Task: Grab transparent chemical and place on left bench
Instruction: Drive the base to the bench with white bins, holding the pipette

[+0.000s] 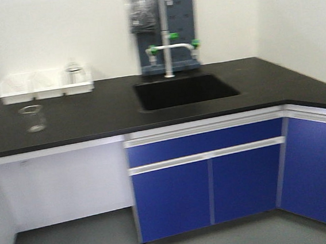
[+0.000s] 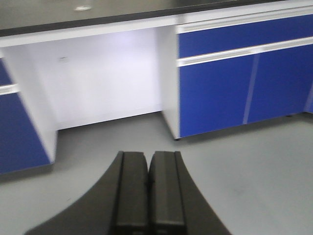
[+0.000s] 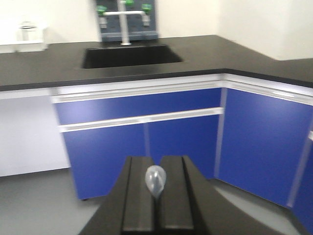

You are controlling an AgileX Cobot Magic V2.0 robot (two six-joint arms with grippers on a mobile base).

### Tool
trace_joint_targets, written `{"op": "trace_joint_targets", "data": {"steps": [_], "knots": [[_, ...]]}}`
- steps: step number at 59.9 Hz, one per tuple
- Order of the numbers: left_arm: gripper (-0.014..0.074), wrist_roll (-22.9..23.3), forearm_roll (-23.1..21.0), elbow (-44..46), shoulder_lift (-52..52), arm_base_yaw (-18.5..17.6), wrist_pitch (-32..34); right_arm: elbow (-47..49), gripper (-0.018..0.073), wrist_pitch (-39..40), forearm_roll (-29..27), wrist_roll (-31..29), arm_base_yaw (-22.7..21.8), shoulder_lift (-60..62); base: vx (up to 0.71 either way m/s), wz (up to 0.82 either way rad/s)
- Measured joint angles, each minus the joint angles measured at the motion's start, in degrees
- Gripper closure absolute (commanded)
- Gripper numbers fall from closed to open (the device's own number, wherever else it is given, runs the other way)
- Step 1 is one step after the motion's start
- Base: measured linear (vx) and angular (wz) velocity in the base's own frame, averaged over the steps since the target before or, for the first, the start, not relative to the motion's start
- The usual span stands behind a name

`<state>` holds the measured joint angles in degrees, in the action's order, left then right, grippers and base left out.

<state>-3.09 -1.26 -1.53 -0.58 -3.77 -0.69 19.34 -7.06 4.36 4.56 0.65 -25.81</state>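
The transparent chemical, a translucent dropper pipette, shows only by its soft bulb [image 3: 155, 180], which sticks up between the black jaws of my right gripper [image 3: 156, 159]. That gripper is shut on it, and the stem is hidden between the jaws. It hangs over the grey floor, facing the blue cabinets. The black bench [image 1: 93, 114] with its white front edge runs across the front view and also shows in the right wrist view [image 3: 49, 68]. My left gripper [image 2: 148, 154] is shut and empty, over the floor before the bench's knee space. Neither gripper shows in the front view.
A clear glass beaker [image 1: 33, 118] stands on the bench's left part, with a white tray [image 1: 44, 85] behind it by the wall. A sink [image 1: 183, 90] with a white tap [image 1: 167, 41] lies mid-bench. Blue cabinet doors [image 1: 209, 186] lie below. The worktop turns a corner at the right [image 1: 316, 93].
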Motion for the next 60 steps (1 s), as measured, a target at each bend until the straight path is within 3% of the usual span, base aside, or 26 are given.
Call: {"op": "trace_joint_targets", "data": {"steps": [60], "knots": [[0.0600,0.0,0.0,0.0,0.0,0.0,0.0,0.0,0.0564,0.0,0.0,0.0,0.0,0.0,0.13,0.58]]}}
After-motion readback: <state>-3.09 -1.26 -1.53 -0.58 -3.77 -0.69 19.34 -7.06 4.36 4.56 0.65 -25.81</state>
